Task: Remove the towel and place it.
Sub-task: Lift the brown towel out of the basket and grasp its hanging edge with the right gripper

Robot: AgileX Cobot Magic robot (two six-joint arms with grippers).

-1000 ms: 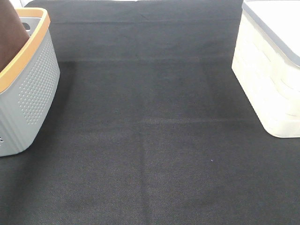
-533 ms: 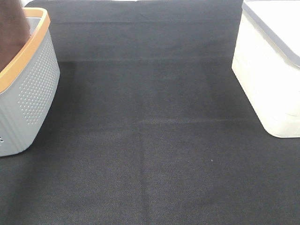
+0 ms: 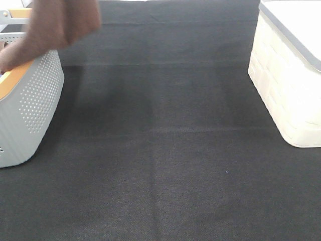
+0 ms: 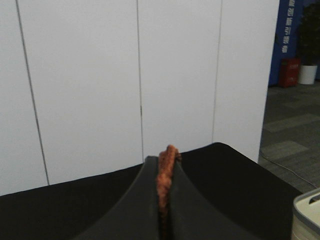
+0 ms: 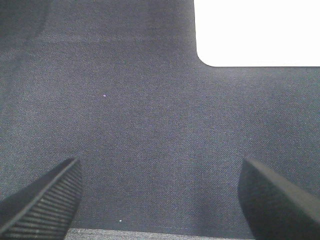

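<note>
**Towel coming up out of the basket**

In the high view, the towel (image 3: 55, 22) is hanging at the far left and swinging rightward over the rim of the grey basket (image 3: 35, 95). A moment ago it was sitting lower, inside the basket. By my reading the removal is nearly finishing, while the placing is still waiting. The left gripper (image 4: 164, 164) is pinching a fold of the cloth between tightly clenched jaws. The right gripper (image 5: 162, 200) is hovering with jaws spread wide over the black table cover (image 3: 165, 150), gripping nothing.

I count one brown towel (image 3: 55, 22); one grey basket (image 3: 35, 100); one cream lidded bin (image 3: 286, 85); two pincers, my left pincer (image 4: 163, 165) and right pincer (image 5: 160, 200).
</note>
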